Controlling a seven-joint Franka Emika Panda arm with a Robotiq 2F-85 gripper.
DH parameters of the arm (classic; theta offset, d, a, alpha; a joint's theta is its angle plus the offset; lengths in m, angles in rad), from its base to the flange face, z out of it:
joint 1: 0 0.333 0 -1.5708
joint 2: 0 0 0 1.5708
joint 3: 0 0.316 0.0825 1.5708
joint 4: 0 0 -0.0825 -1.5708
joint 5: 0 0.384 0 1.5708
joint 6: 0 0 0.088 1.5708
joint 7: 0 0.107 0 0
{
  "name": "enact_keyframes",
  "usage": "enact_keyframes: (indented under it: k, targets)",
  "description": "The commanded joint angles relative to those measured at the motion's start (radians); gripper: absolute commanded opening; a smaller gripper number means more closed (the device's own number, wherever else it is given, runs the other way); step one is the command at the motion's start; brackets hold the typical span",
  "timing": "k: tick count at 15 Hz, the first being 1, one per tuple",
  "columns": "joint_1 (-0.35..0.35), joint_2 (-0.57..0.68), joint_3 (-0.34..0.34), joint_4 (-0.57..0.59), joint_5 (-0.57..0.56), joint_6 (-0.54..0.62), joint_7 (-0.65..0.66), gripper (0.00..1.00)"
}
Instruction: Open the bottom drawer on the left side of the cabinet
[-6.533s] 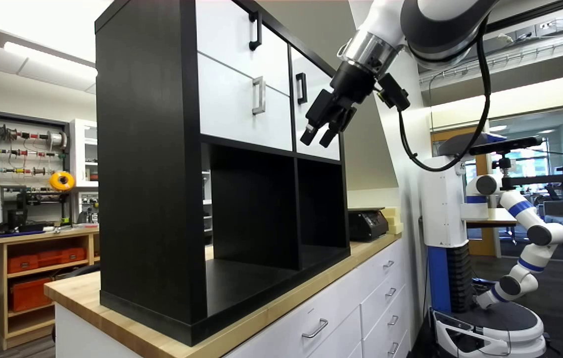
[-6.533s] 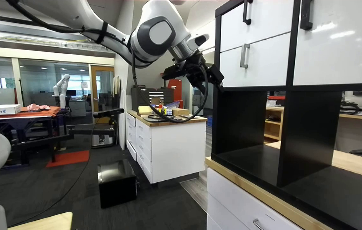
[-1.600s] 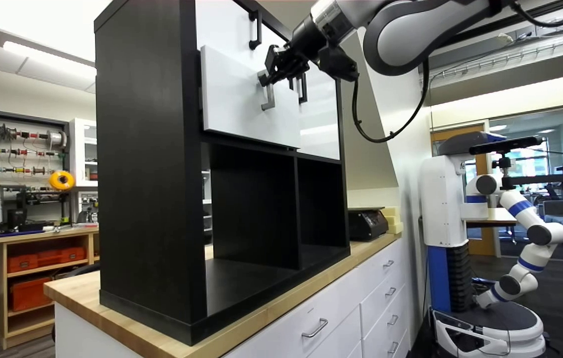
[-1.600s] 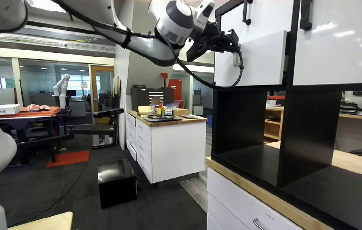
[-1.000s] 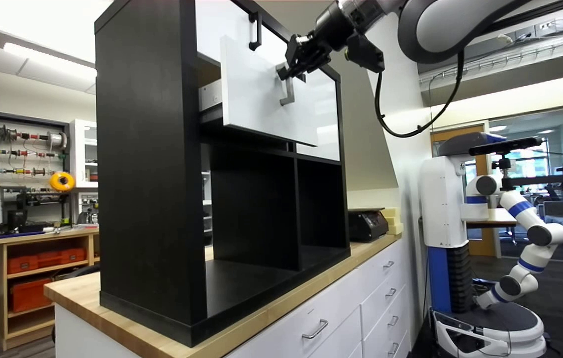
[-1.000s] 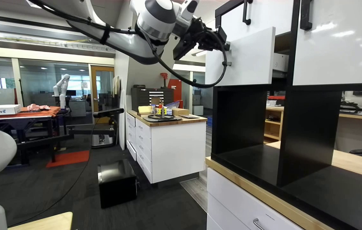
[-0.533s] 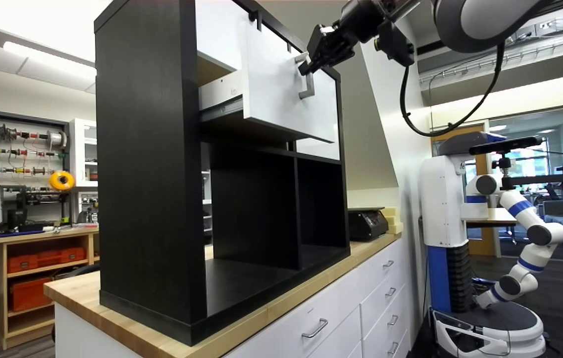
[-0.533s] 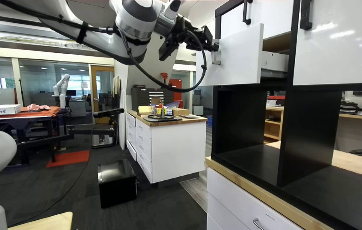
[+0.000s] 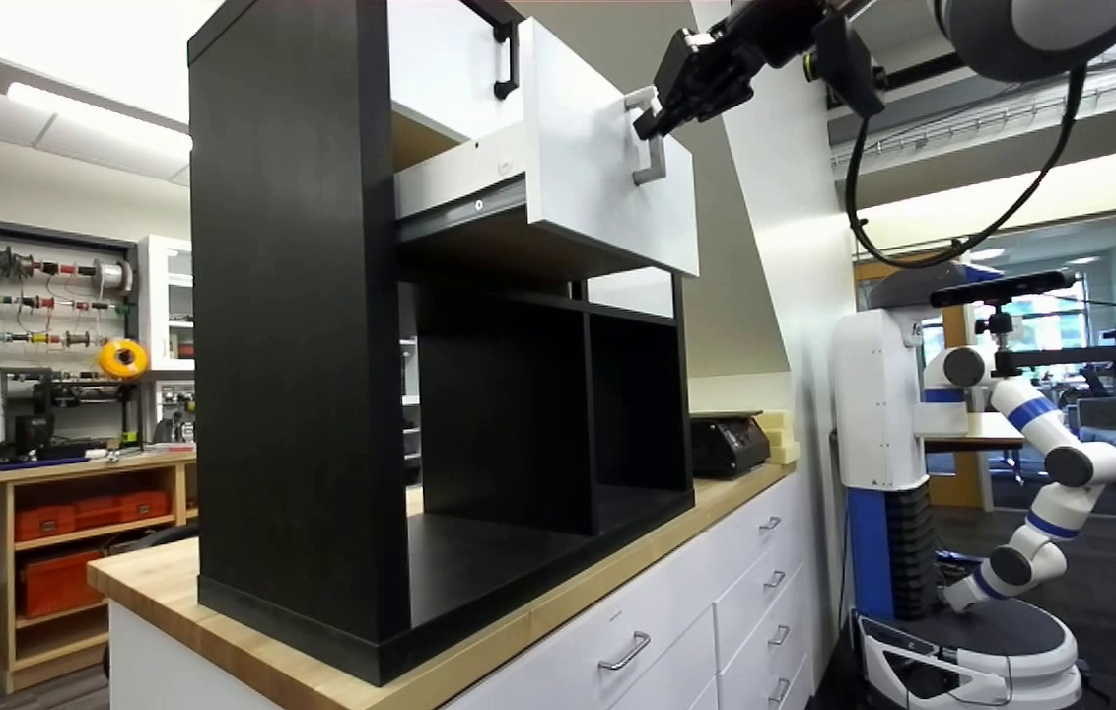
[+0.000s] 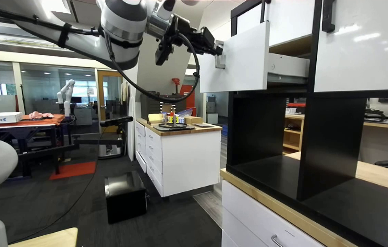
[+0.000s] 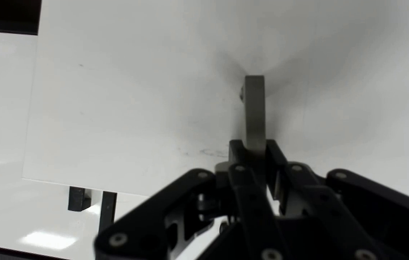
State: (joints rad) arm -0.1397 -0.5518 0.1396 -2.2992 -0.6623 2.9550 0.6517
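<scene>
We see cabinet (image 9: 282, 345) on wooden countertop (image 9: 154, 567); dark carpet (image 10: 166, 219), glass wall (image 10: 46, 99) beyond. Gripper (image 11: 254, 148) clamped on handle (image 11: 254, 108) of extended bottom drawer (image 10: 245, 68).

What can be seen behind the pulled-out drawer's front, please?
Behind the front of the bottom drawer, each exterior view shows a pale box side above a grey runner, leading into the cabinet. Front and sides cover the inside, so any contents are hidden.

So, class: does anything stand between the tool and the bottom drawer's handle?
Nothing visible does: the tool is closed on the grey handle of the open bottom drawer, one finger on each side.
</scene>
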Motion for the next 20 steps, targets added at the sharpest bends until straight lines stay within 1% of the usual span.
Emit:
enact_keyframes:
  k: [1, 6, 7, 8, 12, 13, 14, 16, 17, 20]
  targets:
    - [0.007, -0.103, 0.013, -0.076, 0.023, -0.068, 0.033, 0.04]
    - [0.007, -0.175, 0.029, -0.109, 0.050, -0.138, 0.029, 0.04]
    - [-0.040, -0.191, 0.071, -0.120, 0.135, -0.134, -0.030, 0.04]
    - [-0.042, -0.199, 0.079, -0.121, 0.166, -0.142, -0.042, 0.04]
    - [-0.098, -0.201, 0.127, -0.108, 0.295, -0.152, -0.119, 0.04]
    - [-0.114, -0.204, 0.140, -0.104, 0.317, -0.161, -0.124, 0.41]
    - [-0.116, -0.203, 0.142, -0.102, 0.337, -0.161, -0.140, 0.42]
    - [-0.122, -0.211, 0.159, -0.090, 0.367, -0.193, -0.143, 0.54]
    - [-0.124, -0.214, 0.165, -0.082, 0.375, -0.212, -0.146, 0.61]
    - [-0.105, -0.209, 0.168, -0.050, 0.400, -0.268, -0.167, 0.80]
